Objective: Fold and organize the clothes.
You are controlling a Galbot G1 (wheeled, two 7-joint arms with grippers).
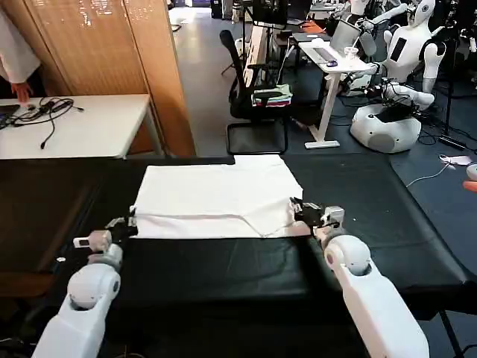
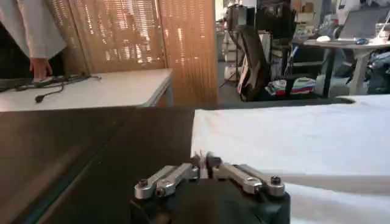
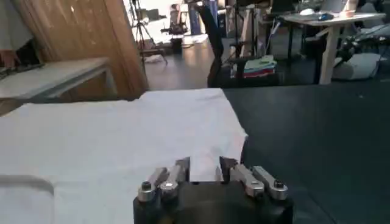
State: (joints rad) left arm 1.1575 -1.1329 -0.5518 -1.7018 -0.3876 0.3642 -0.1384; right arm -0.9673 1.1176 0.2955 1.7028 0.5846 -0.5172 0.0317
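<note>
White cotton T-shirt (image 1: 220, 198), plain side up, spread flat on the black table top (image 1: 387, 224), slightly left of centre, its far hem close to the table's far edge. Near edge doubled into a narrow folded band running side to side, with a faint crease angling toward the right corner.

Left gripper (image 1: 131, 221) at the near-left corner of the shirt, fingers (image 2: 194, 167) drawn almost together with the fabric's edge between them. Right gripper (image 1: 300, 209) at the near-right corner, fingers (image 3: 181, 167) narrowly parted around a pinch of white cloth. Both arms low over the table's near strip.

Bare black surface wide to the right of the shirt and broad to the left; a dark strip in front, between the shirt and the robot's body.

Beyond the table's far-left side, a white desk (image 1: 82, 127) with black cables (image 1: 45, 110), and next to it a slatted wooden screen (image 1: 119, 45). Straight behind, a black office chair (image 1: 257, 104) carrying a small folded fabric stack (image 1: 272, 95); farther right, another white desk (image 1: 332, 56) and white robots (image 1: 395, 74).
</note>
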